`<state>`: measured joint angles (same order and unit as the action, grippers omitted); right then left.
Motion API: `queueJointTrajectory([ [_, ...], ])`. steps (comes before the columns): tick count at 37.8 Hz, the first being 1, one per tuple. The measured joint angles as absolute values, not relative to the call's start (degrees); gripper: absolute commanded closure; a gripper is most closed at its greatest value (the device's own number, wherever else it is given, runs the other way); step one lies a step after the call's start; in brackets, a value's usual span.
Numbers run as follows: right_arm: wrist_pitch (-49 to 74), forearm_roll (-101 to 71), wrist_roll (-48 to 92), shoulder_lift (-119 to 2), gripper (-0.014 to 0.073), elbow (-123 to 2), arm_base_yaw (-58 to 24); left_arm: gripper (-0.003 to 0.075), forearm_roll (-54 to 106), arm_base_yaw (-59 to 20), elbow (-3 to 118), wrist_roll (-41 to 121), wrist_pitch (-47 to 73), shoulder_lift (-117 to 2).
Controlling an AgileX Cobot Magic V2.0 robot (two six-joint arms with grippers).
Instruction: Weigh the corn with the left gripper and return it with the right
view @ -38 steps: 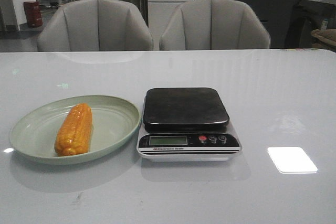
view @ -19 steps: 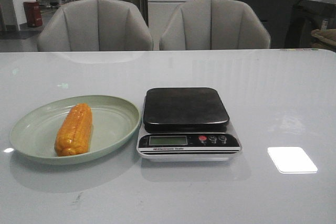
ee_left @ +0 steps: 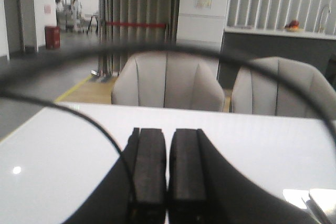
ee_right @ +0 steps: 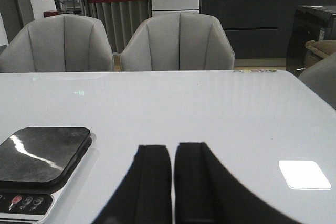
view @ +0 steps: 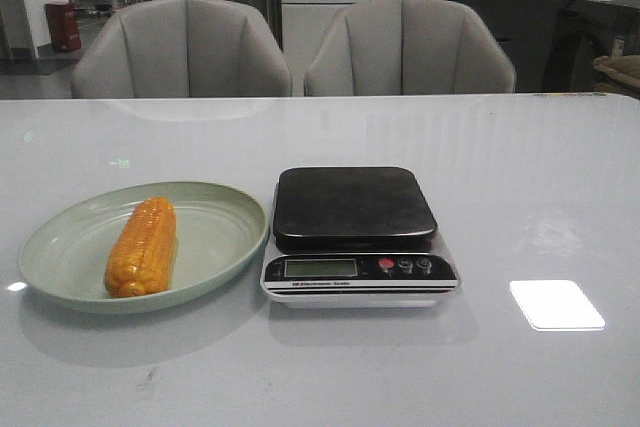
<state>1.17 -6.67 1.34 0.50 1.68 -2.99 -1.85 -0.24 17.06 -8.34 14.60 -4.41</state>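
Note:
The orange-yellow corn [view: 141, 246] lies on the pale green plate [view: 222, 232] at the left of the table, lengthwise front to back. The kitchen scale [view: 355, 234] stands just right of the plate, its black platform bare. It also shows in the right wrist view [ee_right: 39, 158]. Neither arm shows in the front view. The left gripper [ee_left: 168, 135] is partly open and empty, its black fingers slightly apart over bare table. The right gripper [ee_right: 173, 149] is partly open and empty, to the right of the scale. The corn is out of both wrist views.
Two grey chairs [view: 185, 47] [view: 408, 45] stand behind the table's far edge. A bright light patch [view: 556, 304] reflects on the glossy white table right of the scale. A black cable [ee_left: 105, 135] loops across the left wrist view.

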Motion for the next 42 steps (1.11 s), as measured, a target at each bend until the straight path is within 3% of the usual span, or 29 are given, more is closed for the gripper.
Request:
queueJointTrajectory([
  [5, 1.17, -6.67, 1.34, 0.5, 0.0398, 1.68, -2.99, 0.0606, 1.52, -0.35, 19.82, -8.34, 21.52, -7.84],
  [17, 1.17, -6.67, 1.34, 0.5, 0.0398, 1.68, -2.99, 0.0599, 2.43, -0.35, 19.91, -8.43, 22.86, -8.88],
  [20, 1.17, -6.67, 1.34, 0.5, 0.0398, 1.68, -2.99, 0.0528, 2.43, -0.35, 19.91, -8.43, 22.86, -8.88],
  [26, 1.17, -6.67, 1.34, 0.5, 0.0398, 1.68, -2.99, 0.0239, 2.32, -1.94, 19.91, -8.43, 22.96, -9.53],
  [29, 1.17, -6.67, 1.34, 0.5, 0.0398, 1.68, -2.99, 0.0135, 2.32, -3.42, 20.12, -8.43, 22.96, -11.21],
  [42, 1.17, -6.67, 1.34, 0.5, 0.0398, 1.68, -2.99, 0.0144, 5.53, -11.24, 26.51, -8.43, 23.47, -27.06],
])
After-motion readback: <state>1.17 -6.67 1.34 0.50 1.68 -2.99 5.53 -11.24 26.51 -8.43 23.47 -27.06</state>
